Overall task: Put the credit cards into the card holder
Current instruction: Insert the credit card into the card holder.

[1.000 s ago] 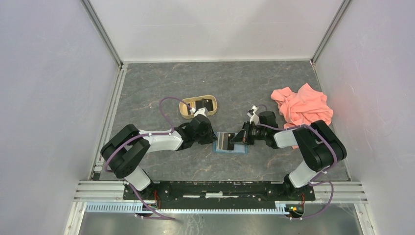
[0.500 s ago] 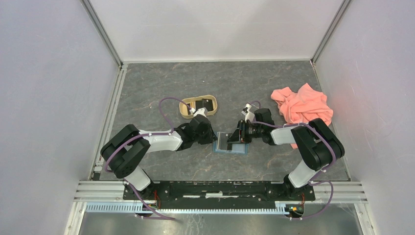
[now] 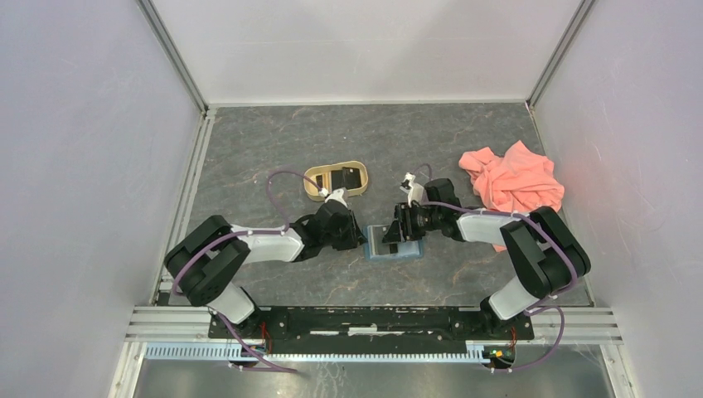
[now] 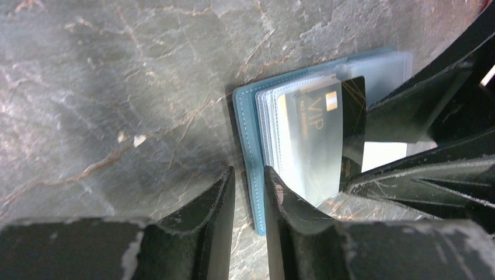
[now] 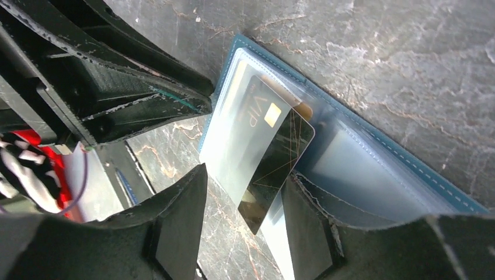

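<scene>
listing state of stock, card-filing job, part done.

item 1, card holder (image 3: 398, 251): teal, lying open and flat on the worktop (image 3: 273, 133), toward 6 o'clock of its centre, between the two arms. its clear inner sleeves face up.

item 2, black card (image 5: 280, 146), gold "vip" lettering: partly slid into one clear sleeve, with one short end projecting past the sleeve mouth. judged not fully seated.

item 3, right end effector (image 5: 248, 175): jaws apart, standing either side of the card's projecting end, with a clear gap on at least one side. it grips nothing, and the card rests free of the jaws.

item 4, left end effector (image 4: 250, 175): at 9 o'clock of the holder, jaws drawn narrow with the teal cover edge between them. it does not pinch that edge.

item 5, tan oval tray (image 3: 307, 184): at 11 o'clock of the holder, well apart. dark cards (image 3: 349, 177) lie inside; the overhead view does not show how many.

item 6, pink cloth (image 3: 512, 181): crumpled at 2 o'clock of the holder, no part in the job.

note: a gold edge shows beneath the sleeves near the black card. it may be a card already stored; cannot tell.

balance: one card in progress, judged to need a final push home. the tray cards are not yet filed. the larger share of the job looks outstanding.
</scene>
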`<state>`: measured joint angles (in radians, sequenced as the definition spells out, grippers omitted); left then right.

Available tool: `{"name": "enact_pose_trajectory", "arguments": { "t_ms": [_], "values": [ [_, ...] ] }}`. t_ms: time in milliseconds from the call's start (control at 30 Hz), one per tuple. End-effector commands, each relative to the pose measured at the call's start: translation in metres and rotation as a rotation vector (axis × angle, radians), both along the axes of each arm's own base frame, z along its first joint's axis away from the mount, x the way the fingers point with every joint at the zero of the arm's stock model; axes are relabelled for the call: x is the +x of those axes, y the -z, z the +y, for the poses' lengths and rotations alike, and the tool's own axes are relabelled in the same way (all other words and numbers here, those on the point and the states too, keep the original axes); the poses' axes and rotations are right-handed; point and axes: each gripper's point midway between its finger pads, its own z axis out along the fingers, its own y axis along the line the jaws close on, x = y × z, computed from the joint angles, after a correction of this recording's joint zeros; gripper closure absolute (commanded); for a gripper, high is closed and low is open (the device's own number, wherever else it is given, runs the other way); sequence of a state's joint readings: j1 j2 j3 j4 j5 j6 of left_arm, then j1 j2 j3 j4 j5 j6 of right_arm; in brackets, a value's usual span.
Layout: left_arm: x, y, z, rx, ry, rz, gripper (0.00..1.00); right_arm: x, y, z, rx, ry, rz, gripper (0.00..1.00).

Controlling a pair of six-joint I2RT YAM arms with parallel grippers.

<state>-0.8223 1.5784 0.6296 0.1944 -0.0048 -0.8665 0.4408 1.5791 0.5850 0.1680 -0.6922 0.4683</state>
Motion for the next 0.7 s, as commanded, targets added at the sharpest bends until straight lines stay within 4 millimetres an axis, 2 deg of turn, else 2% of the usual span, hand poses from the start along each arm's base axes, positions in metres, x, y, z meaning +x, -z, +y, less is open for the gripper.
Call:
{"name": "enact_pose_trajectory", "arguments": {
  "t_ms": [0,100,367,667],
  "values": [
    [-0.007,-0.009,0.008,-0.038,-0.005,-0.027,0.67,0.009,0.009,-0.007,-0.155,-0.049,-0.117,0.43],
    [-0.008,-0.021,0.010,-0.089,-0.014,-0.074,0.66,0.017,0.008,-0.009,-0.210,-0.077,-0.185,0.42],
    [-0.007,-0.050,0.023,-0.153,-0.040,-0.193,0.60,0.016,0.005,-0.004,-0.337,-0.223,-0.299,0.34],
    [-0.010,-0.051,0.026,-0.171,-0.042,-0.205,0.58,0.013,-0.002,0.004,-0.433,-0.404,-0.427,0.29]
  ]
}}
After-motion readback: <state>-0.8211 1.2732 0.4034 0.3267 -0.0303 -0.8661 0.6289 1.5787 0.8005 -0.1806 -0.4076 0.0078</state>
